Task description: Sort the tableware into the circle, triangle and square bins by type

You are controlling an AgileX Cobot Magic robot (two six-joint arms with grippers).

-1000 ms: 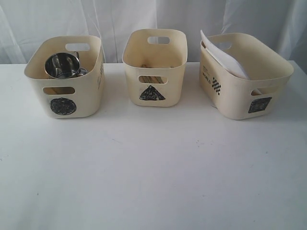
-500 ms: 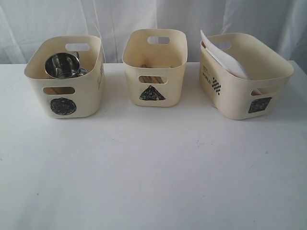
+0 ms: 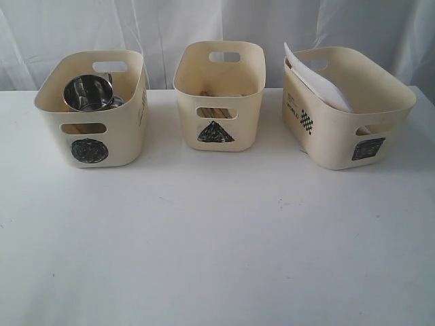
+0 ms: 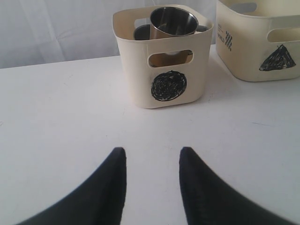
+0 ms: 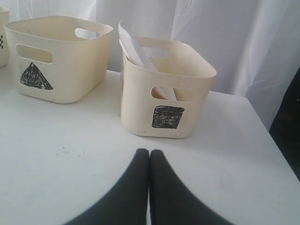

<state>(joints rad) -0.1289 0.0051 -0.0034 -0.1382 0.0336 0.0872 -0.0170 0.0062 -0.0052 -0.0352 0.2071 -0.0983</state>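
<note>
Three cream bins stand in a row at the back of the table. The circle bin [image 3: 92, 112] [image 4: 164, 61] on the left holds a steel mug [image 3: 87, 93] [image 4: 173, 21] and a second steel piece behind it. Wooden chopsticks [image 3: 216, 113] show through the handle cut-out of the triangle bin [image 3: 219, 95] [image 4: 262, 37] [image 5: 58, 58] in the middle. The large white plate [image 3: 316, 78] [image 5: 133, 44] leans inside the square bin [image 3: 346, 105] [image 5: 164, 89] on the right. My left gripper [image 4: 152, 154] is open over bare table. My right gripper [image 5: 149, 153] is shut, empty, before the square bin. Neither arm shows in the exterior view.
The white table [image 3: 217, 244] spreads in front of the bins. A white curtain [image 3: 217, 20] hangs behind them. The table's right edge [image 5: 281, 154] lies near the square bin.
</note>
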